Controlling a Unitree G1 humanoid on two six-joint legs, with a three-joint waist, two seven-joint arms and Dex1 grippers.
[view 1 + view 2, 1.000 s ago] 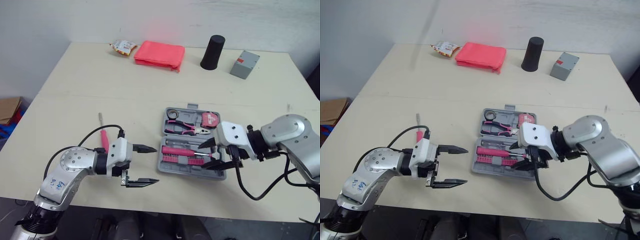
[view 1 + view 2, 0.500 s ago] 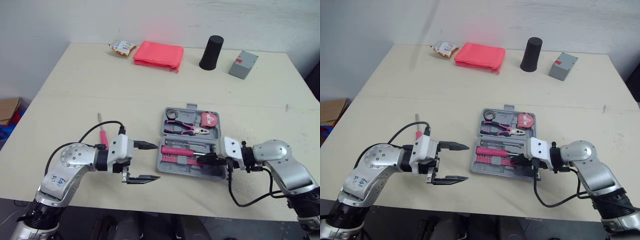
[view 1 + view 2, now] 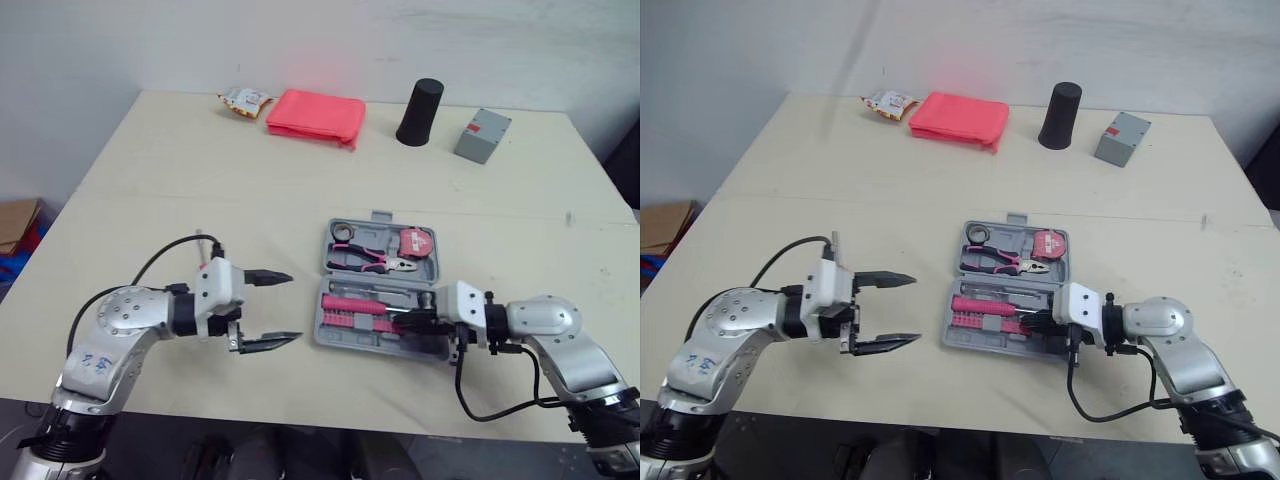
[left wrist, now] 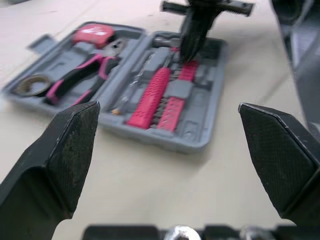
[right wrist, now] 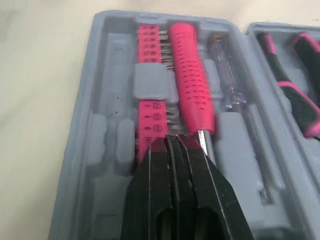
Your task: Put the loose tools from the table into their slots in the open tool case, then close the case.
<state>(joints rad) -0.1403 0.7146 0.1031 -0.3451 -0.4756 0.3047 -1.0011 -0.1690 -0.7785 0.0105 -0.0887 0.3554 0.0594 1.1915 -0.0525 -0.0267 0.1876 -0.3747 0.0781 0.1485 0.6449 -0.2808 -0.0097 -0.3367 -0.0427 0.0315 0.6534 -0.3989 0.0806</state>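
- The tool case (image 3: pixel 322 338) lies open on the bench (image 3: pixel 200 170), right of centre and towards the near edge; its far half holds pink-handled pliers (image 3: pixel 375 260) and a pink tape measure (image 3: pixel 415 241); its near half holds a pink-handled hammer (image 3: pixel 355 302) beside a pink bit strip (image 5: pixel 149 112)
- The left claw (image 3: pixel 293 307) hovers over bare bench just left of the case, spread wide and empty
- A thin metal shaft (image 3: pixel 199 240) shows just far of that claw's white housing; the rest of it is hidden
- The right claw (image 3: pixel 420 322) reaches into the case's near half, fingers pressed together with nothing visibly between them; the tips sit at the bit strip beside the hammer's shaft
- A red pouch (image 3: pixel 315 112), a black cup (image 3: pixel 420 98) and a grey box (image 3: pixel 482 135) stand along the far edge
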